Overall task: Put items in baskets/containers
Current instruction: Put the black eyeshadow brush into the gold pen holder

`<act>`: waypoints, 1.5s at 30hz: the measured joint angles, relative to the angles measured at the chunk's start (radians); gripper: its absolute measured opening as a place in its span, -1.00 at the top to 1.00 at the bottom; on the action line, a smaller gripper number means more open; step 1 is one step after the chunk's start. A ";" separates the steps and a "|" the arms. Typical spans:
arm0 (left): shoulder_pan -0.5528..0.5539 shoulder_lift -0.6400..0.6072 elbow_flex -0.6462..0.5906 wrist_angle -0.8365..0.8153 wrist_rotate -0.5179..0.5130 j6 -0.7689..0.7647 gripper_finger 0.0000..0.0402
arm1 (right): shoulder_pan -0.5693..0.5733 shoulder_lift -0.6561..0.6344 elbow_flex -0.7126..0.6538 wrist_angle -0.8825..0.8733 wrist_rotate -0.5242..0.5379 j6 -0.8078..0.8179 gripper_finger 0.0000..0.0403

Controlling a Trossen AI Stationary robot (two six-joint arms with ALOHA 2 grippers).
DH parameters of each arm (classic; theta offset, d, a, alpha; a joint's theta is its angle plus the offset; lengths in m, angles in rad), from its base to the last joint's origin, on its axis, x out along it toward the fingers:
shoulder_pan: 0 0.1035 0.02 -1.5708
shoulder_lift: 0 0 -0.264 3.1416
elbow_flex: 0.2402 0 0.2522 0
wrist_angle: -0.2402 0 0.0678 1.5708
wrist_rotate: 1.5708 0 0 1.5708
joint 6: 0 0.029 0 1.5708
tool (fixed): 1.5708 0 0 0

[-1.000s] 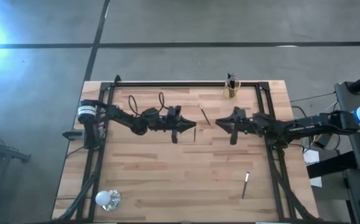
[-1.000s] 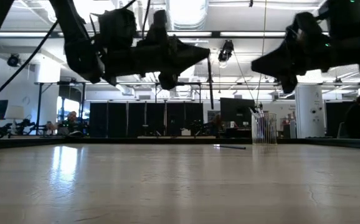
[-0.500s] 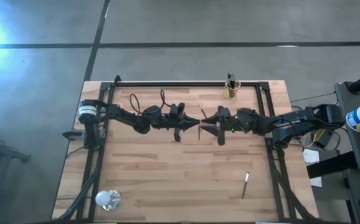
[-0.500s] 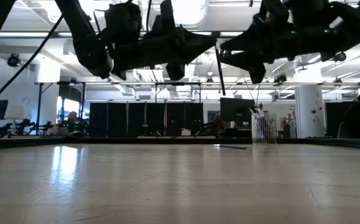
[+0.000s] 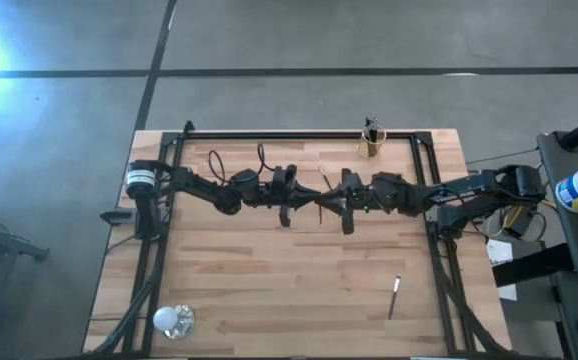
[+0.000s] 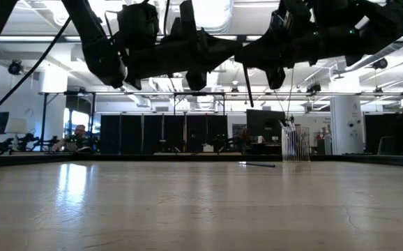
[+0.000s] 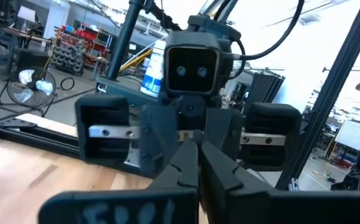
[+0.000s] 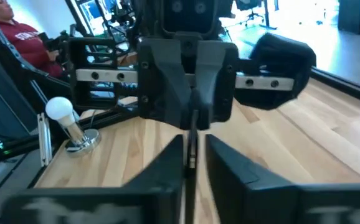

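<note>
Both grippers meet tip to tip high above the table's middle. My left gripper [image 5: 316, 199] [image 6: 238, 50] is shut on a thin dark stick [image 6: 246, 86] [image 8: 191, 146] that hangs under it. My right gripper [image 5: 331, 202] [image 8: 194, 163] faces it, open, with one finger on either side of the hanging stick and a small gap left. The amber cup [image 5: 370, 143] [image 6: 294, 144] stands at the far edge with several sticks upright in it. Two more sticks lie flat on the wood, one [image 5: 323, 180] just beyond the grippers and one [image 5: 394, 297] near the right front. My left gripper pinches the stick's upper end [image 6: 242, 68] between its two fingers. The fingers lie level and point toward the table's right. The stick hangs below them, lifted clear of the table and slightly tilted.
A white shiny ball [image 5: 172, 320] [image 8: 61, 109] stands on a small base at the table's near left corner. A black frame [image 5: 299, 134] runs along the far edge and both sides. A person in red [image 8: 18, 31] sits beyond the table.
My right gripper has moved toward the table's left until it meets my left gripper, and its fingers now stand around the hanging stick. My left gripper has shifted slightly right and up with the stick, which now hangs a little tilted.
</note>
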 joint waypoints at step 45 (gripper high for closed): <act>0.040 -0.051 -0.276 0.053 -0.073 0.000 0.57 | -0.924 0.047 0.033 -0.200 0.061 -0.236 0.85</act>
